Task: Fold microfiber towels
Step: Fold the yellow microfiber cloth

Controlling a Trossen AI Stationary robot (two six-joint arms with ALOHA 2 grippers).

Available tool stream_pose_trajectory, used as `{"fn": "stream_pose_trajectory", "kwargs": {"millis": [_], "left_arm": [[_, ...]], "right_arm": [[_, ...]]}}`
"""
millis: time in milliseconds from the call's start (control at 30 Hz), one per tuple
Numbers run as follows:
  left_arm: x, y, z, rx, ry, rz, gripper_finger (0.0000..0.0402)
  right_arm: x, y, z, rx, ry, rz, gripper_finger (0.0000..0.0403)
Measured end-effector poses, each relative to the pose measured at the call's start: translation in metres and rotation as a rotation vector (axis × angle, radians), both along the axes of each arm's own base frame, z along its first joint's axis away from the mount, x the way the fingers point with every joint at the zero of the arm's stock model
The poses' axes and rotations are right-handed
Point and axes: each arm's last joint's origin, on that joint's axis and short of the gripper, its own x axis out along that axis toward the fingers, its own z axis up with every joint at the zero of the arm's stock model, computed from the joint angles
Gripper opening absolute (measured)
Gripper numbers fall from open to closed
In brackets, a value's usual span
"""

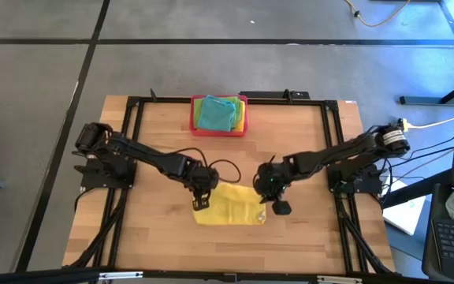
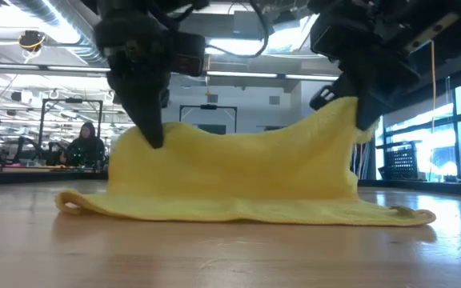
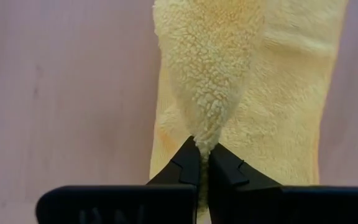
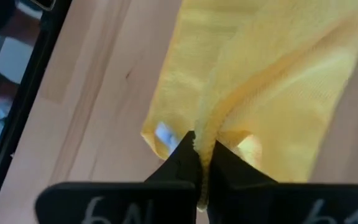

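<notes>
Lying nearest in the low view, the yellow towel [image 2: 238,180] is spreading its bottom edge on the wooden table [image 2: 214,248] while its two upper corners are rising into the left gripper [image 2: 152,138] and the right gripper [image 2: 365,120], with a person [image 2: 85,144] sitting far behind the towel. Seen from above, that towel [image 1: 228,207] is sitting in front of the pink tray [image 1: 220,128], which is holding more towels [image 1: 216,113], and the grippers are flanking the yellow towel's far edge. Both wrist views are showing closed fingers pinching a fold of the towel between them: the left fingers [image 3: 185,165] and the right fingers [image 4: 185,155].
</notes>
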Motion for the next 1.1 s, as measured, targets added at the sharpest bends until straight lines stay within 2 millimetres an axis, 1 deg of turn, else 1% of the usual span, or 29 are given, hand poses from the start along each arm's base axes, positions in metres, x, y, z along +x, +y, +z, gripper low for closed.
{"fn": "stream_pose_trajectory", "kwargs": {"millis": [100,233,400,500,700,833,933,1033,1100], "left_arm": [[-0.002,-0.012,0.000,0.024,-0.005,-0.030,0.0004],[-0.010,-0.027,-0.007,0.029,0.007,-0.073,0.0002],[-0.019,-0.039,-0.018,0.026,0.014,-0.106,0.0018],[-0.022,-0.042,-0.022,0.026,0.018,-0.118,0.0037],[-0.022,-0.042,-0.024,0.011,0.023,-0.108,0.0075],[-0.022,-0.043,-0.023,-0.021,0.026,-0.078,0.0090],[-0.023,-0.044,-0.022,-0.055,0.048,-0.080,0.0093],[-0.021,-0.044,-0.015,-0.056,0.058,-0.080,0.0094],[-0.020,-0.044,-0.010,-0.035,0.071,-0.079,0.0094]], "right_arm": [[0.001,0.012,-0.010,0.005,0.035,0.021,0.0008],[0.002,0.025,-0.021,0.002,0.067,0.056,0.0010],[0.003,0.033,-0.035,-0.017,0.122,0.042,0.0038],[0.005,0.033,-0.041,-0.014,0.138,0.026,0.0062],[0.007,0.032,-0.041,-0.007,0.137,0.008,0.0096],[0.005,0.028,-0.042,-0.012,0.172,-0.003,0.0103],[0.002,0.025,-0.040,-0.033,0.241,-0.008,0.0104],[0.001,0.019,-0.035,-0.091,0.299,0.007,0.0104],[0.002,0.014,-0.030,-0.130,0.307,0.019,0.0104]]}}
